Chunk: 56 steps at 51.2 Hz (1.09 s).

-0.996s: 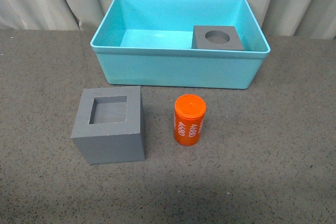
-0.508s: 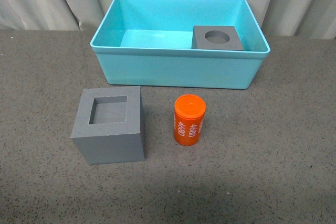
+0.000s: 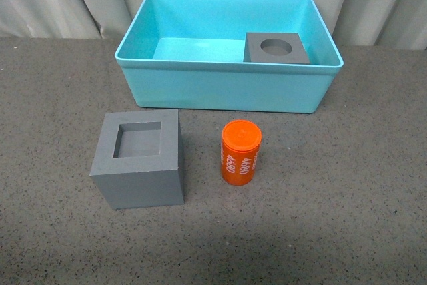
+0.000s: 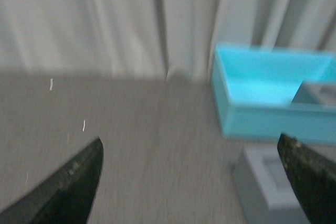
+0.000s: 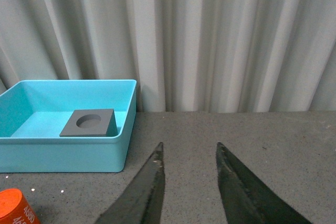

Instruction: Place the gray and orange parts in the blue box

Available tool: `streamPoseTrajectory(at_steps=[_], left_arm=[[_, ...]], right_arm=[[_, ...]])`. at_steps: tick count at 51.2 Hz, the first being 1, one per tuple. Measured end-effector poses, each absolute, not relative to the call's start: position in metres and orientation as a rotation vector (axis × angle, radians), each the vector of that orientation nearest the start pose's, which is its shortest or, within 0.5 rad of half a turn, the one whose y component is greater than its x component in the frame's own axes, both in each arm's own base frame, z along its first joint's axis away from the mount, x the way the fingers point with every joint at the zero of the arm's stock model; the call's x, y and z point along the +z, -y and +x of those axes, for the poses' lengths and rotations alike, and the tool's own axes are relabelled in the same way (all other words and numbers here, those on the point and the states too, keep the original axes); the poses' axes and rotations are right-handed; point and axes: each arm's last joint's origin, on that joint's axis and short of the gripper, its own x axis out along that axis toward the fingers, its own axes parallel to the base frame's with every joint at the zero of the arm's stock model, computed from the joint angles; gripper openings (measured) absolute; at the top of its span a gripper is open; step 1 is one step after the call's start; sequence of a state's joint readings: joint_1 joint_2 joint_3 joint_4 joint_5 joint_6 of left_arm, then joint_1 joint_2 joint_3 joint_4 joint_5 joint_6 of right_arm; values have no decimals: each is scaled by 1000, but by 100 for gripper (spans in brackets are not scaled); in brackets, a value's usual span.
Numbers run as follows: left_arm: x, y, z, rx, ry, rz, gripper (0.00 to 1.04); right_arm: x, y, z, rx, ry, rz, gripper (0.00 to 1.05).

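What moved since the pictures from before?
Nothing visibly changed in the front view. The gray cube with the round recess is still inside the blue box. The gray cube with the square recess and the orange cylinder still stand on the table in front of the box, untouched.

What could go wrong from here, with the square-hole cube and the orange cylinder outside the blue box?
The orange cylinder stands upright near the square-recess cube. The left pincer, open wide, might tip it while reaching for that cube, and it could roll. The round-recess cube sits in the right side of the blue box, so a part dropped there may land tilted.
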<state>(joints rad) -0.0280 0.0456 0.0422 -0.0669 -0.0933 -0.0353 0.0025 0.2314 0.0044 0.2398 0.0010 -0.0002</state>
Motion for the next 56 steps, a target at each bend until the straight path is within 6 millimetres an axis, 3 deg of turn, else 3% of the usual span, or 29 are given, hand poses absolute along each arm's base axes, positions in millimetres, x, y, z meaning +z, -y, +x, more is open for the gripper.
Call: streamPoseTrajectory(at_steps=[4,13,22,26,37,56], left_arm=[[169,2,108,133,-188,-78,98],[175,18,151,15,-327,-167,98],[159,38,194,-101,-546,-200,98],[146,49,215,-132,-652,-190,98],[126,63,249,-152,-772,-189,98],[104,72,272,-108,-868,-127,98]], right_arm=[[169,0,112,1,13,0,41],[169,0,112,3,14,0,70],[169,0,112,3,15,0,96],[169,0,112,3,14,1,94],[169,0,112,3,15,1,95],[169,0,112,3,15,0,95]])
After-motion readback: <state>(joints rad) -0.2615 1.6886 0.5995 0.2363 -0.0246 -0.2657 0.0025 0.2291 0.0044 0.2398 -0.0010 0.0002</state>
